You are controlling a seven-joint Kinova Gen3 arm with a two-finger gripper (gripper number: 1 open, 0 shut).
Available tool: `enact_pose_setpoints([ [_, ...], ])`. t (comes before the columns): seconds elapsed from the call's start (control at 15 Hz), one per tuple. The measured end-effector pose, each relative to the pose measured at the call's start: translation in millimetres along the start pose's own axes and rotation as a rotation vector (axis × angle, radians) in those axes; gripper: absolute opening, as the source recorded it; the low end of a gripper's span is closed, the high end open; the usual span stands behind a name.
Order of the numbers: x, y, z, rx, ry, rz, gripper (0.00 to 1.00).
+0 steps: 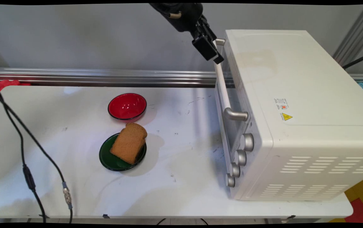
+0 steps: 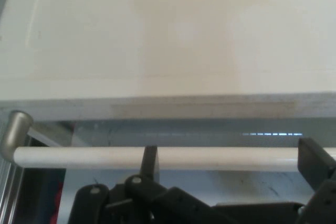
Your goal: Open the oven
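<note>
Claw (image 1: pixel 211 50) hangs open at the far end of the oven handle (image 1: pixel 222 83), at about 1 o'clock in the main view; in the hand view its two fingers (image 2: pixel 150 159) stand well apart with the white bar (image 2: pixel 210 158) crossing between them, not yet pinched. A sound hold, as I judge it, wants the fingers square to the bar and clear of the metal bracket (image 2: pixel 14 129). The toaster oven (image 1: pixel 295 110) fills the desk (image 1: pixel 184 177) toward 3 o'clock, door shut. Toward 8 or 9 o'clock sit a red bowl (image 1: pixel 127 106) and, nearer, a green plate (image 1: pixel 108 160) bearing bread (image 1: pixel 129 142), leaving bare desk before the door
</note>
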Motion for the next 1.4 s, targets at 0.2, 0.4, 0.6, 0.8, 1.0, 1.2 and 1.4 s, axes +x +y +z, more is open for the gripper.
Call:
enact_pose_setpoints([
  [0.2, 1, -12, 4, -0.031, -0.010, 0.005, 1.00],
  [0.4, -1, -23, 7, -0.058, -0.018, 0.002, 1.00],
  [0.6, -3, -31, 9, -0.074, -0.019, -0.004, 1.00],
  [0.8, -5, -36, 11, -0.088, -0.013, -0.015, 1.00],
  [1.0, -6, -39, 14, -0.103, -0.001, -0.027, 0.00],
  [1.2, -7, -40, 16, -0.117, 0.013, -0.033, 0.00],
  [1.4, -9, -39, 18, -0.119, 0.022, -0.037, 0.00],
])
